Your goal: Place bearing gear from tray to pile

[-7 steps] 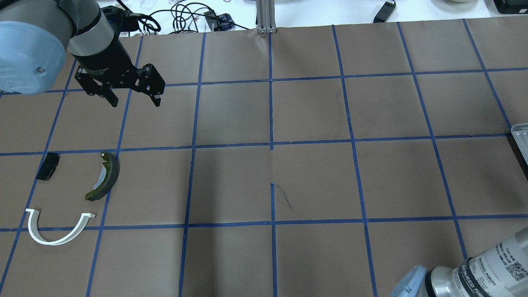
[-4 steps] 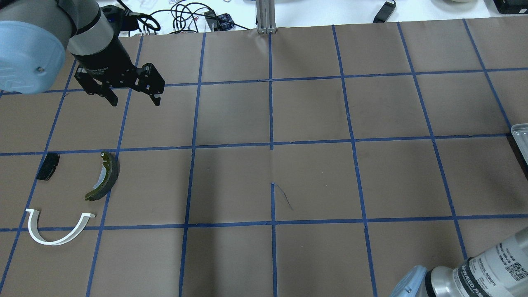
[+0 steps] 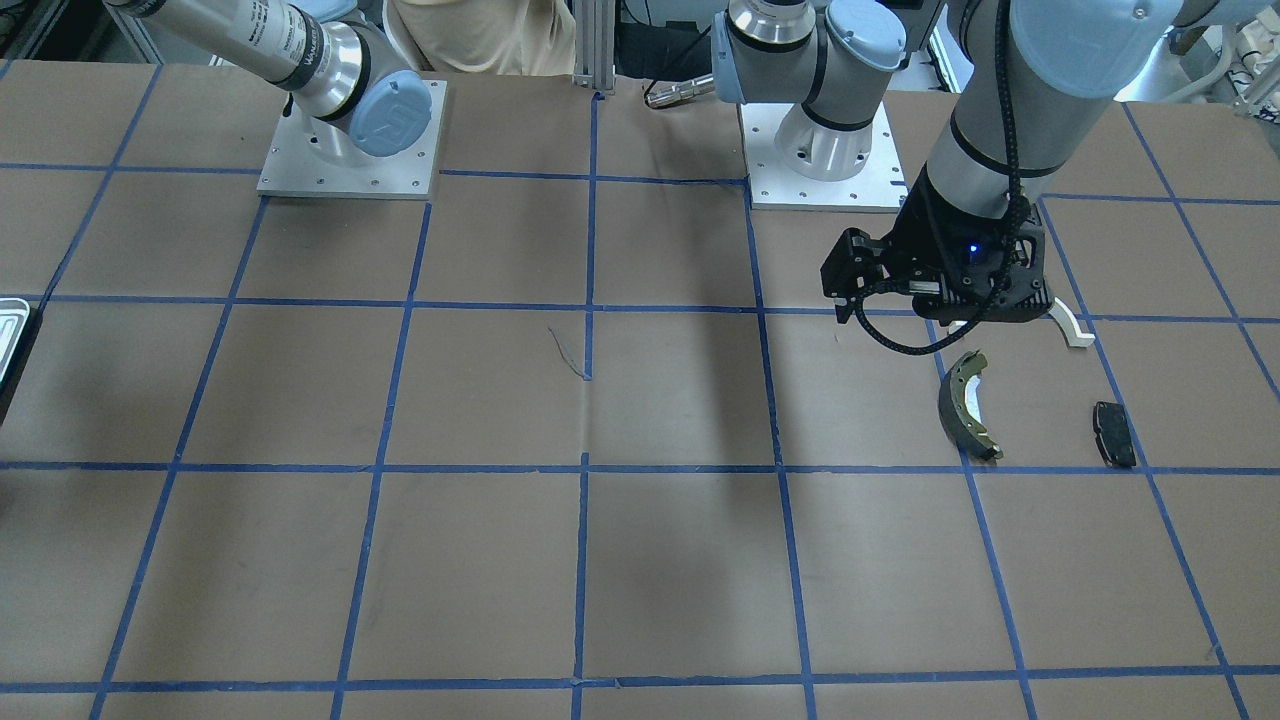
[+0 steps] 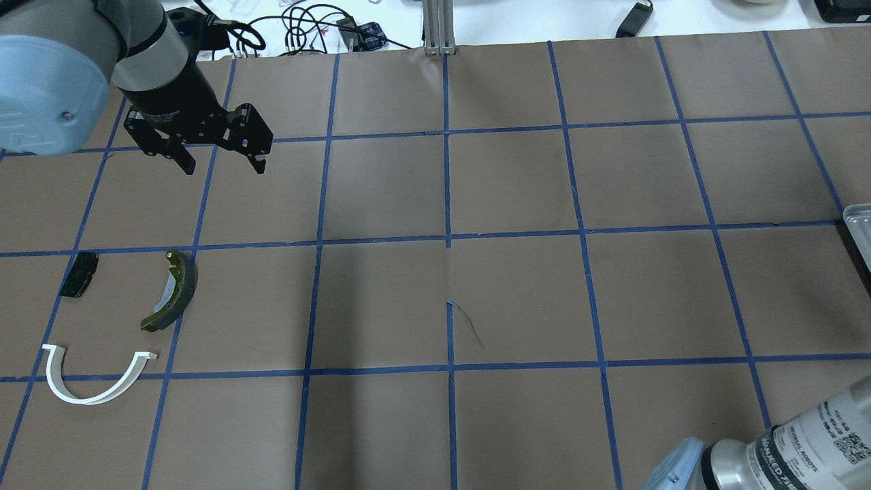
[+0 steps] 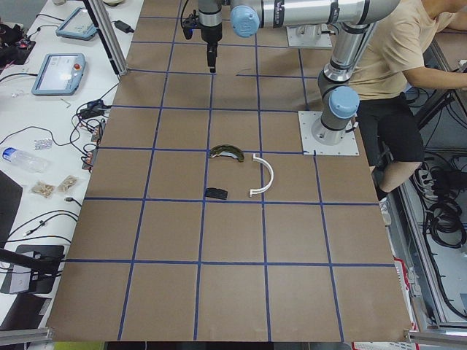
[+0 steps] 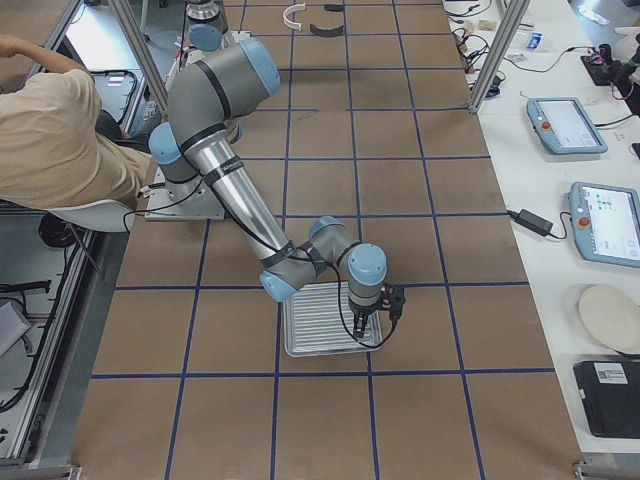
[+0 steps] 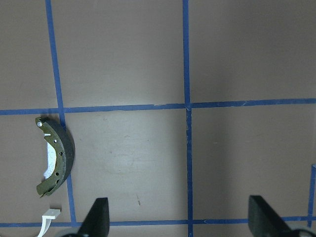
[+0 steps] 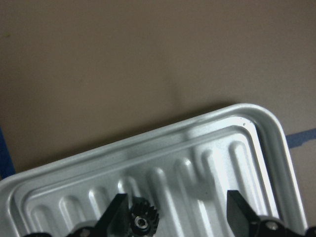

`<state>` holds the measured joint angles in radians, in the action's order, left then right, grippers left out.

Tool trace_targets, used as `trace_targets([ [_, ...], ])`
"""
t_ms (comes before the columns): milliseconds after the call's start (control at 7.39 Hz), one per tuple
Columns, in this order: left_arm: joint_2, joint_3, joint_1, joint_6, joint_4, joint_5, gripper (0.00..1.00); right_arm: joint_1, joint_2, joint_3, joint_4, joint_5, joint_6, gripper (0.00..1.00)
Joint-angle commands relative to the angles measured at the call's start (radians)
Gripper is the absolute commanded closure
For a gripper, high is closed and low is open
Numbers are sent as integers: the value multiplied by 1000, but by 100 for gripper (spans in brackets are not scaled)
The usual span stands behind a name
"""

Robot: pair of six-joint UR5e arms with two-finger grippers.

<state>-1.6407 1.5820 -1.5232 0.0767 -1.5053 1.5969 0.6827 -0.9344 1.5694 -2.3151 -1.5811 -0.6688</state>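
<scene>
Hovering low over tray (image 8: 269,129), right tool (image 8: 177,217) is spread to straddle bearing gear (image 8: 141,221), which lies in tray nr one finger; prob. pre-grasp. Left tool (image 4: 222,165) also spread, waiting nr pile (image 4: 178,289).

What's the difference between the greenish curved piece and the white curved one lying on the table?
The brake shoe is olive-grey, the white arch plain white. The brake shoe is a thick band, the white arch a thin strip. The white arch sweeps about a half circle, the brake shoe a shallower arc. Both are curved and lie apart on the table.
</scene>
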Motion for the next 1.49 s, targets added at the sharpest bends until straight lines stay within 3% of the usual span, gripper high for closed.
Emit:
trace_targets([
  [0,-2,-5,0,0,2,0,0,1,-3,1,8,0,11,24],
  [541,-2,1,0,0,2,0,0,1,-4,3,10,1,12,26],
  [948,1,3,-2,0,0,0,0,3,-4,3,11,13,12,47],
  [1354,-1,4,-2,0,0,0,0,5,-7,3,13,15,12,49],
])
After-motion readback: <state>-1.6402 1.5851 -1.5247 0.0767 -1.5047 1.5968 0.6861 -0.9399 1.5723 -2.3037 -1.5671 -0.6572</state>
